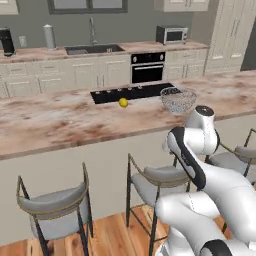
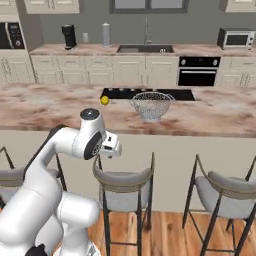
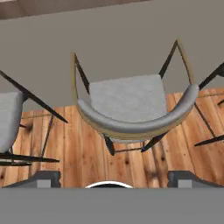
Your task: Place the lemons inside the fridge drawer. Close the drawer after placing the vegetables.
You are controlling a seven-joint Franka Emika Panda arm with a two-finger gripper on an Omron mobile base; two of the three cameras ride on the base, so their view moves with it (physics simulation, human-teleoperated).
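On the marble worktop (image 1: 60,120) one lemon (image 1: 123,102) lies just before the black cooktop (image 1: 131,93), with the wire-mesh bowl (image 1: 178,99) near on its right. The pincer (image 3: 113,179) hangs spread wide and empty above a grey stool (image 3: 127,105) on the wooden floor (image 3: 78,153).

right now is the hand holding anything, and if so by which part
Nothing is held. The hand is open and bare over a grey-cushioned bar stool; one small yellow lemon lies on the marble counter.
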